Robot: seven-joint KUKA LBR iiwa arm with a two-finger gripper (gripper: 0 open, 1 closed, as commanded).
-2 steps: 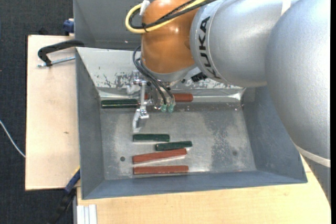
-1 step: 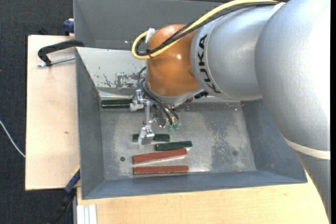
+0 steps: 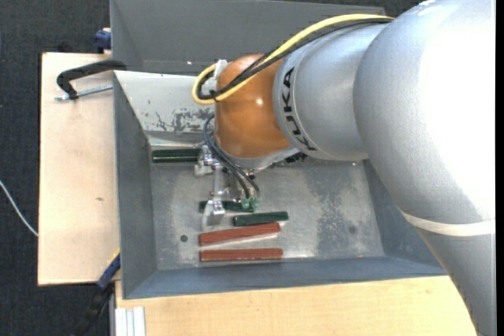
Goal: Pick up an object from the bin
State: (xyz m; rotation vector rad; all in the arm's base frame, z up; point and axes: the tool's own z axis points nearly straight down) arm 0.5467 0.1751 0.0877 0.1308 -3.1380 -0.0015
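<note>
My gripper (image 3: 223, 191) hangs low over the middle of the bin floor, below the orange wrist cover. Just under and right of it lies a short dark green bar (image 3: 261, 218). A small green piece (image 3: 248, 204) shows beside the gripper's tip; whether it is gripped I cannot tell. Below the green bar lie two red-brown bars, one (image 3: 239, 234) slightly tilted and one (image 3: 241, 254) flat along the front wall. Another dark green bar (image 3: 175, 156) rests at the back left, left of the gripper.
The arm comes in from the right and covers the bin's back right part. The bin's sloped walls stand close on the left and front of the bars. Bare floor shows to the right of the bars.
</note>
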